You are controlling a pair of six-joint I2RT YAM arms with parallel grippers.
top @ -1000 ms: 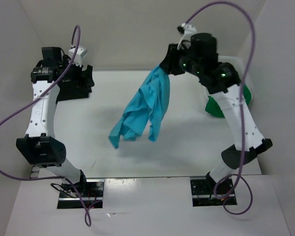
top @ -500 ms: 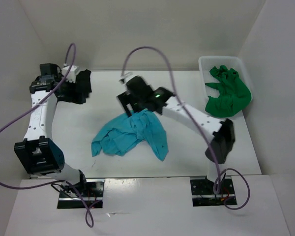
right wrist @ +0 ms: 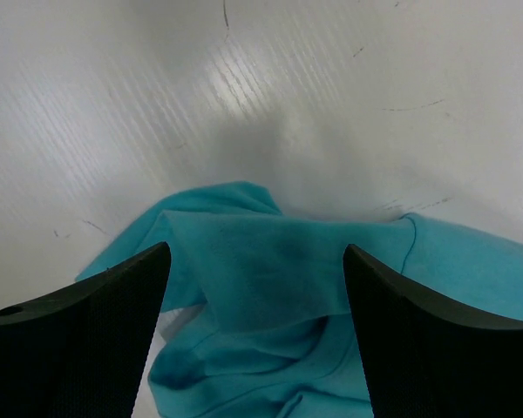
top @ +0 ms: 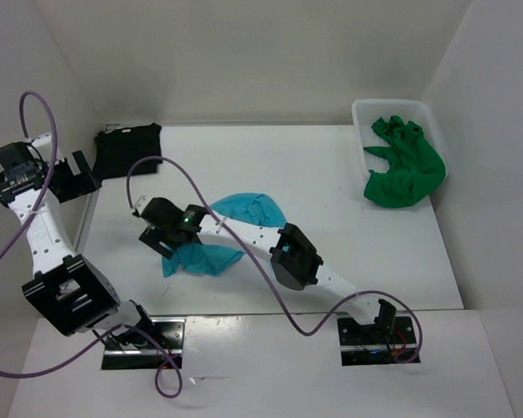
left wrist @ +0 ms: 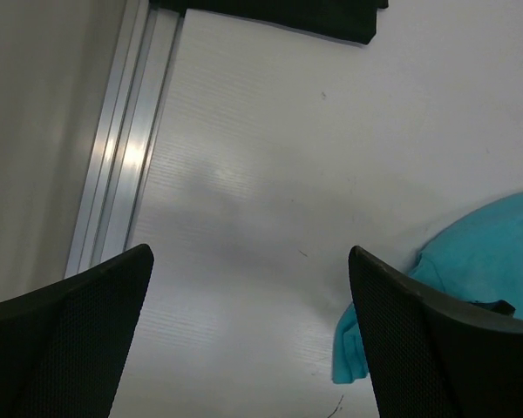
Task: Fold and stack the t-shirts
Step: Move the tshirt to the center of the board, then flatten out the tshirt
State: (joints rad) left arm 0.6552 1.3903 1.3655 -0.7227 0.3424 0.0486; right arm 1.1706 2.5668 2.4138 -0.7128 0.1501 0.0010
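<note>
1. Turquoise t-shirt [top: 244, 209]: lies on the counter [top: 331, 244], left of centre and toward the near edge. It is unfolded, a loose, creased heap.
2. Right fingers [top: 159, 239]: spread wide, holding nothing. They hang directly over the left part of the turquoise heap. In the right wrist view the cloth lies below and between the two tips, and neither tip pinches it.
3. Right arm: reaches from its base at the near right edge diagonally across the counter. From above it covers the middle of the turquoise t-shirt, so the cloth shows as two patches, one on the arm's far side and one on its near side.
4. Left fingers [top: 80, 174]: spread wide, holding nothing. They are over the left edge of the counter, toward the far left corner. The left wrist view shows bare counter between the tips and a metal rail [left wrist: 126, 165] running along that edge.
5. Black t-shirt [top: 129, 148]: lies flat, a roughly square shape, at the far left corner. It is near the left fingers but apart from them.
6. Green t-shirt [top: 405, 174]: bunched in the white basket [top: 359, 113] at the far right corner. The cloth hides the basket's near rim.
7. The three shirts lie well apart, and none rests on another.
</note>
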